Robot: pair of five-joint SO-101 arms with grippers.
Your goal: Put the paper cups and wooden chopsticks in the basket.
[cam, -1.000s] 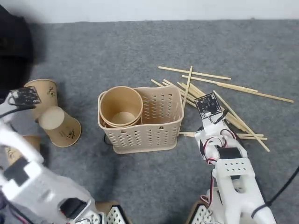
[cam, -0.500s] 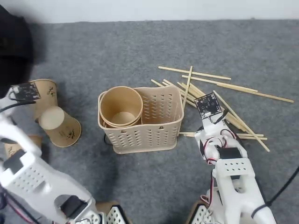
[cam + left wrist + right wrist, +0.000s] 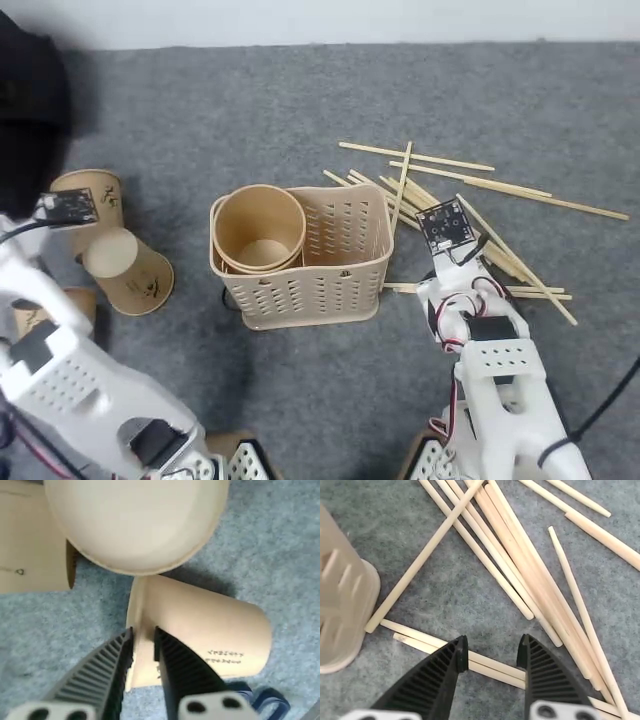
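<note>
In the left wrist view my left gripper (image 3: 143, 632) is shut on the rim of a paper cup (image 3: 210, 630) that lies on its side on the grey carpet. The pale base of a second cup (image 3: 135, 520) looms close above it, and a third cup (image 3: 30, 545) lies beside that. From above, loose cups (image 3: 130, 272) (image 3: 90, 195) cluster at the far left around that arm. The beige basket (image 3: 345, 265) holds stacked cups (image 3: 258, 228). My right gripper (image 3: 492, 652) is open, low over the wooden chopsticks (image 3: 515, 565), with two sticks crossing between its fingertips.
Several chopsticks (image 3: 470, 200) lie scattered right of the basket, some reaching its wall. A dark object (image 3: 30, 100) sits at the far left edge. Bare grey carpet lies behind and in front of the basket.
The left arm's wrist has shifted slightly to the right over the cups at the far left. The right arm, basket and chopsticks have not moved.
</note>
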